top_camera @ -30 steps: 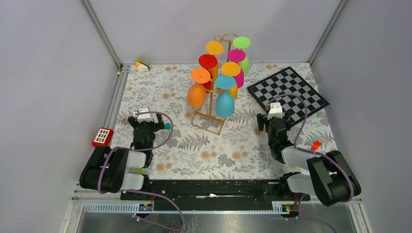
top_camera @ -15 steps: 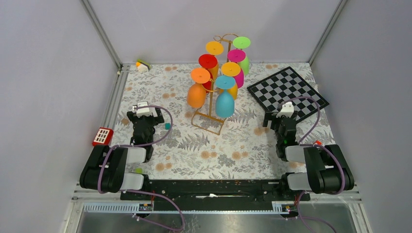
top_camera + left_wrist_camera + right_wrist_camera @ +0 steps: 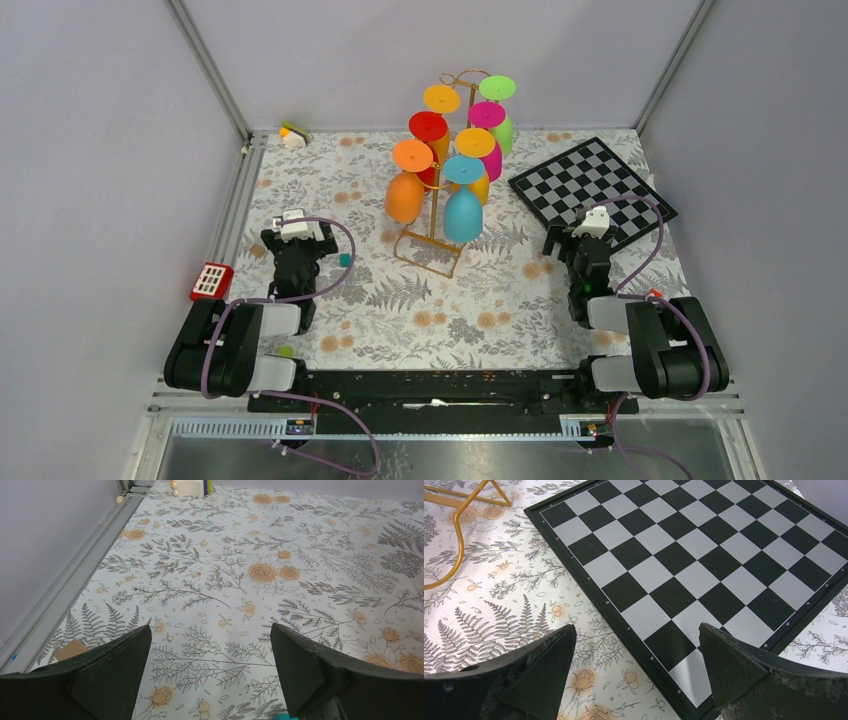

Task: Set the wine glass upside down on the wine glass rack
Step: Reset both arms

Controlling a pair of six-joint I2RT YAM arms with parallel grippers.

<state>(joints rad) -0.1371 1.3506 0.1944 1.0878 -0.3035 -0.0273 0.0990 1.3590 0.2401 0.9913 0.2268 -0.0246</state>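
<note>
The gold wire wine glass rack (image 3: 432, 236) stands at the back middle of the table. Several coloured wine glasses hang upside down on it, among them an orange one (image 3: 405, 190) and a cyan one (image 3: 463, 208). My left gripper (image 3: 296, 232) is open and empty, low over the floral cloth at the left; its fingers (image 3: 105, 670) frame bare cloth. My right gripper (image 3: 590, 228) is open and empty over the near corner of the chessboard (image 3: 704, 555). A bit of the rack's base wire (image 3: 454, 540) shows at the top left of the right wrist view.
A black-and-white chessboard (image 3: 592, 192) lies at the right rear. A red and white block (image 3: 212, 282) sits off the cloth at the left. A small white, yellow and green object (image 3: 293, 134) lies in the back left corner, also in the left wrist view (image 3: 190, 487).
My right arm has shifted slightly toward the back and turned a little at the wrist, the gripper now over the chessboard's near corner. My left gripper shifted slightly back left early on, then held still.
</note>
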